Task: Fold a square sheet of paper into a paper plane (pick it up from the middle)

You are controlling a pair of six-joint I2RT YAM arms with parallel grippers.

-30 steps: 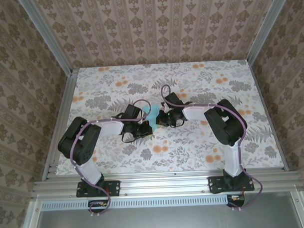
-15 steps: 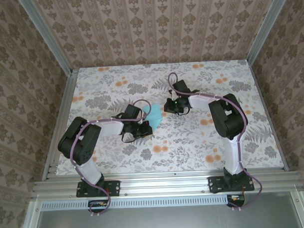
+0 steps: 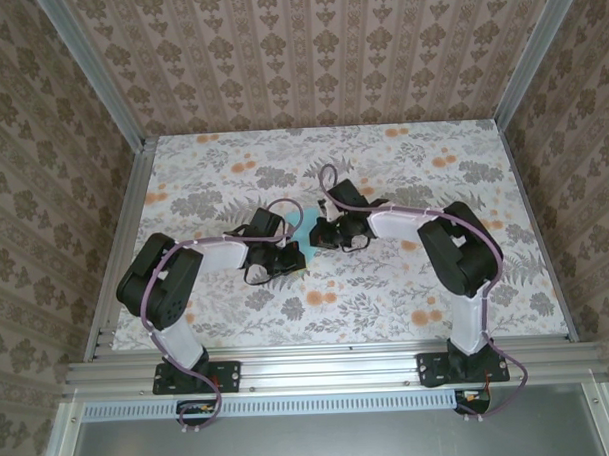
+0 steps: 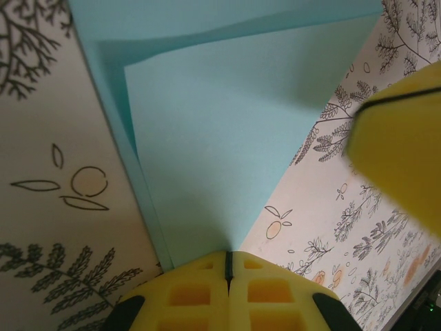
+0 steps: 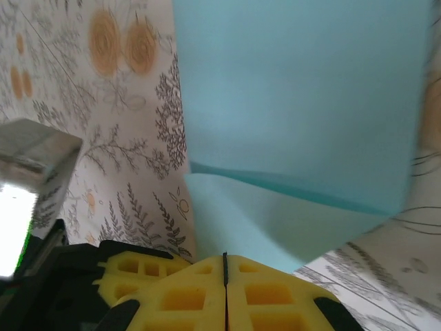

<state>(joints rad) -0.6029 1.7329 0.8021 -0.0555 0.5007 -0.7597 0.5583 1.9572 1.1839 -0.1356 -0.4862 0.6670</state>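
- Grips a corner of the folded square sheet of paper (image 4: 227,138) in the left tool (image 4: 227,258), jaws pressed together.
- Meets the sheet's other side with the right tool (image 5: 224,259), jaws together, mid-worktop (image 3: 402,165).

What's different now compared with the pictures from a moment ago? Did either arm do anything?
The right gripper, shut, first swung away toward the back right, then came back to the blue sheet of paper, so less of it shows from above than half a second ago. The left gripper stayed put, shut on the paper, which stayed in the same spot.
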